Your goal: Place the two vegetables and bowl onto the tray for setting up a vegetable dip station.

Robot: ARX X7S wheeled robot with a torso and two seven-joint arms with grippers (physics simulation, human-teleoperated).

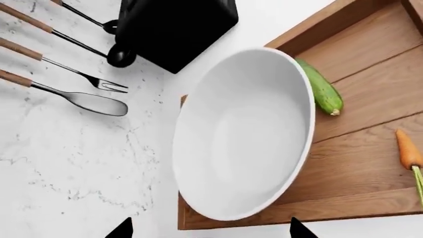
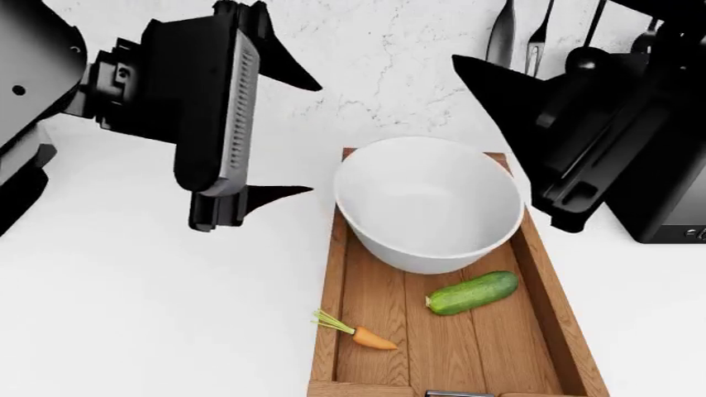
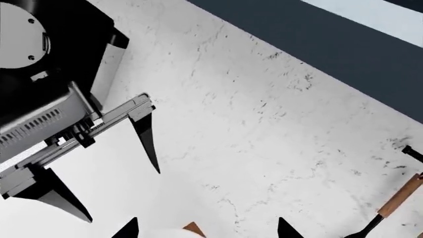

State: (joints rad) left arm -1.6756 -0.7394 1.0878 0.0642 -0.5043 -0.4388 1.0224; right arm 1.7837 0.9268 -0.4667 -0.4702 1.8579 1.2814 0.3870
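The tray (image 2: 548, 291) lies on the white worktop (image 2: 155, 314), its long axis running away from the robot, and it serves as the reference for the rest. All three task things are inside it. The bowl (image 2: 428, 203) sits upright at the tray's far end, spanning almost the full width between the raised sides; in the left wrist view its rim overlaps one corner of the tray. The cucumber (image 2: 472, 293) lies on the planks just on the near side of the bowl, toward the tray's right wall, with one end close to or tucked under the bowl's rim. The carrot (image 2: 362, 332) lies nearer the tray's near end by the left wall, its leafy top pointing toward that wall, well apart from the cucumber.

The left pincer (image 2: 281, 136) hangs above the worktop to the left of the tray, fingers spread wide apart and holding nothing. The right pincer (image 2: 518, 124) hovers above the tray's far right corner; only one finger is clear in the head view, but the right wrist view shows two tips set apart, with nothing between them.

Beyond the tray's far end, utensils (image 2: 518, 33) with wooden handles hang against the marble wall, and a black appliance (image 2: 673, 198) stands to the tray's right.
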